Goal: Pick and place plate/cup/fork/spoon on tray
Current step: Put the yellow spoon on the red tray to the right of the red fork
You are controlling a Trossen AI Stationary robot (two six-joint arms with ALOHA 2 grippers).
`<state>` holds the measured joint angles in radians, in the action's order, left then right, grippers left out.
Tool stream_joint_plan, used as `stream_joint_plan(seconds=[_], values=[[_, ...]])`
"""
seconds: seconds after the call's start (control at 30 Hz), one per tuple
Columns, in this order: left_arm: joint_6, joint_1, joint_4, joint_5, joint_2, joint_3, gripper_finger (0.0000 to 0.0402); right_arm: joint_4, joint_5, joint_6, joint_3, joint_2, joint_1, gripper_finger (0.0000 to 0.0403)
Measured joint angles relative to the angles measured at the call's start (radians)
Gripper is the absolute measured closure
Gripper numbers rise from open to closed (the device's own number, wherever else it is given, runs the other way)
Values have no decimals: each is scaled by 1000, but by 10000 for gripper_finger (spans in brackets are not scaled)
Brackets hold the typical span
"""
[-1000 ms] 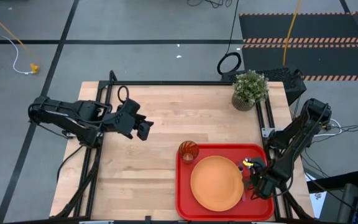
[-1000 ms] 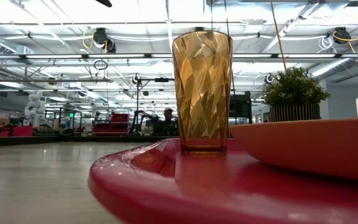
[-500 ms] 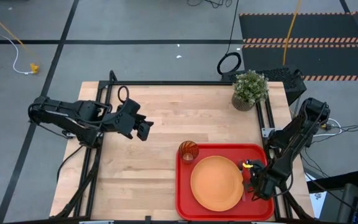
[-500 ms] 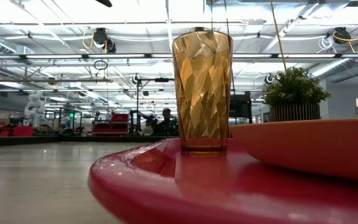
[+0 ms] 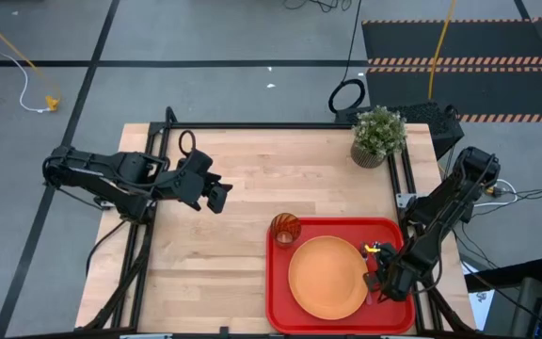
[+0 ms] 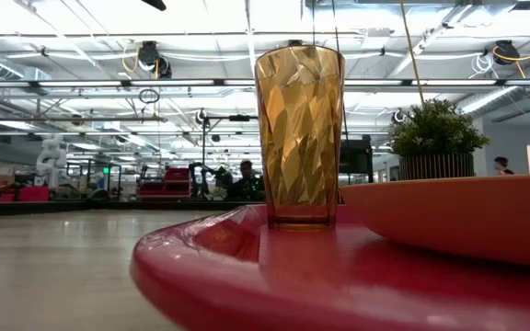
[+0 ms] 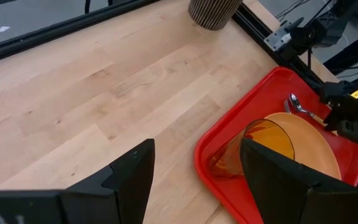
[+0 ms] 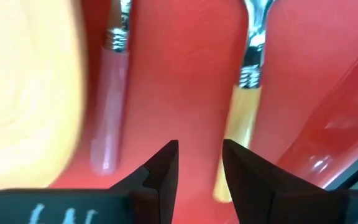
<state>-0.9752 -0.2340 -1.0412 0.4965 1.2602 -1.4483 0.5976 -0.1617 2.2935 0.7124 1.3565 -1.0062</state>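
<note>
Right, you have the red tray (image 5: 342,325) at the table's near right corner, and all four pieces sit on it. The orange plate (image 5: 327,276) lies flat in the middle of the tray, and the amber cup (image 5: 285,227) stands upright in the tray's far left corner, just beside the plate's rim; the low view shows the cup (image 6: 299,136) upright on the red surface with the plate's edge (image 6: 458,216) beside it. Your right gripper (image 5: 380,280) is low over the strip of tray between the plate and the right rim. Its wrist view shows its fingers (image 8: 160,171) narrowly parted with the end of the spoon's handle showing between them, on the red tray. Just ahead of them lie the fork (image 8: 109,118) with its pink handle next to the plate's edge, and the spoon (image 8: 241,118) with its orange handle nearer the tray's rim, the two roughly parallel and apart. Your left gripper (image 5: 216,196) waits above the bare wood at the table's left side, well apart from the tray, jaws wide and holding nothing. A potted plant (image 5: 377,135) stands at the far right corner of the table.
</note>
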Motion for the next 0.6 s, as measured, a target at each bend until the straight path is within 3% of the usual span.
stream_joint_plan(seconds=[0.27,0.6], values=[[0,0,0,0,0,0,165,62,-1,29,1,-103,17,287],[5,0,0,1,0,0,165,77,-18,2,1,-55,-42,287]])
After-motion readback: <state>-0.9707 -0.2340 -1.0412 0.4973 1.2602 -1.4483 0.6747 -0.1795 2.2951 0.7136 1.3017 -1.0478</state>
